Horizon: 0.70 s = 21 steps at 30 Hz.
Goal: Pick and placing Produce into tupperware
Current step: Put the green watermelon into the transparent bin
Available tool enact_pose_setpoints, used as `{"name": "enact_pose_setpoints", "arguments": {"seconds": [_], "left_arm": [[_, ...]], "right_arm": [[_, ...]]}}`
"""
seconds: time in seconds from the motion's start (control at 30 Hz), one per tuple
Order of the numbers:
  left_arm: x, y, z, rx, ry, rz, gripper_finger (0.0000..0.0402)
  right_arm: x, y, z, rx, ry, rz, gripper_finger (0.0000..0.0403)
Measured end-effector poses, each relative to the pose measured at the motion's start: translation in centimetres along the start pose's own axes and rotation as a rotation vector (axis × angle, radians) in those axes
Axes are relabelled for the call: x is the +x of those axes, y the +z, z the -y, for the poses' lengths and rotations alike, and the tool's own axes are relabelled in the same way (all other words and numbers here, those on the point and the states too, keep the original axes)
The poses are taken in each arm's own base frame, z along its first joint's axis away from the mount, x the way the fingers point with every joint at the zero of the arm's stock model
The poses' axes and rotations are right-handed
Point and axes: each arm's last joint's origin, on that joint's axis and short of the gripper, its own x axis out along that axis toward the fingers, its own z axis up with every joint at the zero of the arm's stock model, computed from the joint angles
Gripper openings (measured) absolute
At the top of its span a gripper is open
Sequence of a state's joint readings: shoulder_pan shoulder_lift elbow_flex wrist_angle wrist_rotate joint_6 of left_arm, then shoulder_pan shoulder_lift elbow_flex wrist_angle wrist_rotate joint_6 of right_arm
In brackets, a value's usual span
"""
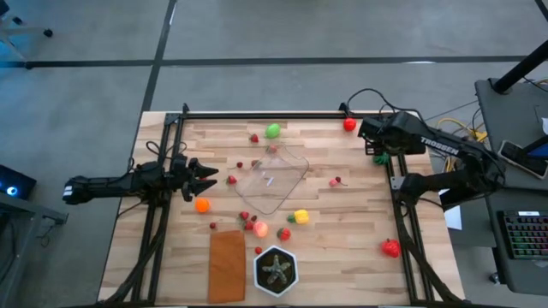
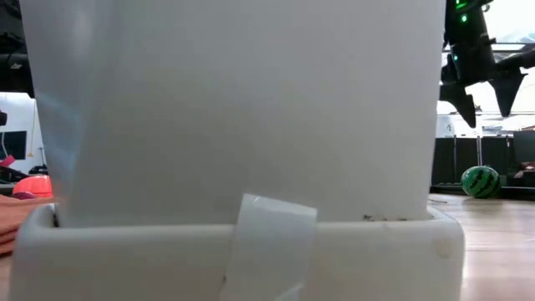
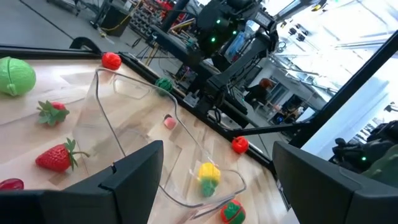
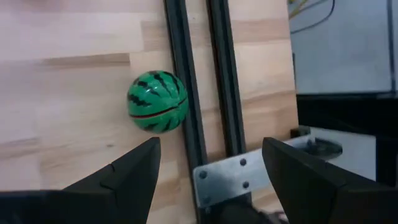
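Note:
The clear tupperware (image 1: pixel 272 180) rests flat on its base at the middle of the wooden table, also seen in the left wrist view (image 3: pixel 155 124). Small produce lies scattered around it: a green fruit (image 1: pixel 272 130), an orange one (image 1: pixel 202 204), a yellow pepper (image 1: pixel 300 216), a strawberry (image 1: pixel 390 248). A striped watermelon (image 4: pixel 157 101) lies beside the right rail. My left gripper (image 1: pixel 205 178) is open, left of the tupperware, pointing at it. My right gripper (image 4: pixel 211 180) is open, hovering above the watermelon (image 1: pixel 379 158).
A green star-shaped plant in a white hexagonal pot (image 1: pixel 276 270) and a flat orange-brown rectangle (image 1: pixel 226 265) sit at the near edge. Black rails (image 1: pixel 398 214) run along both table sides. A white object (image 2: pixel 234 125) close to the low camera blocks most of that view.

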<state>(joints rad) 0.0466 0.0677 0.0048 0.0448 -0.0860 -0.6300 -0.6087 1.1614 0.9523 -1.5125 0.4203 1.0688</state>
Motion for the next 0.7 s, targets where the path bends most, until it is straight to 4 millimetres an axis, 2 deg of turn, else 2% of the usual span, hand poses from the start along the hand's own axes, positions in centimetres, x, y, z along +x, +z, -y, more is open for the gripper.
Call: {"name": "enact_pose_setpoints", "arguments": {"seconds": [0.13,0.27,0.47,0.6,0.7], "left_arm": [[0.0,0.0,0.0,0.001,0.002,-0.002,0.0288],[0.0,0.0,0.0,0.012,0.002,-0.001,0.0288],[0.0,0.1,-0.1,0.016,0.035,0.022,0.0288],[0.0,0.3,-0.3,0.008,0.108,0.084,0.0288],[-0.1,0.5,-0.4,0.006,0.173,0.145,0.0288]], "right_arm": [[0.7,-0.1,-0.4,-0.092,0.007,0.019,0.0274],[0.9,0.2,-0.9,0.008,0.056,0.033,0.0274],[1.1,0.7,-1.5,0.033,0.13,0.037,0.0274],[1.2,0.8,-1.8,0.154,0.165,0.05,0.0274],[1.4,1.0,-2.6,0.119,0.258,0.031,0.0274]]}}
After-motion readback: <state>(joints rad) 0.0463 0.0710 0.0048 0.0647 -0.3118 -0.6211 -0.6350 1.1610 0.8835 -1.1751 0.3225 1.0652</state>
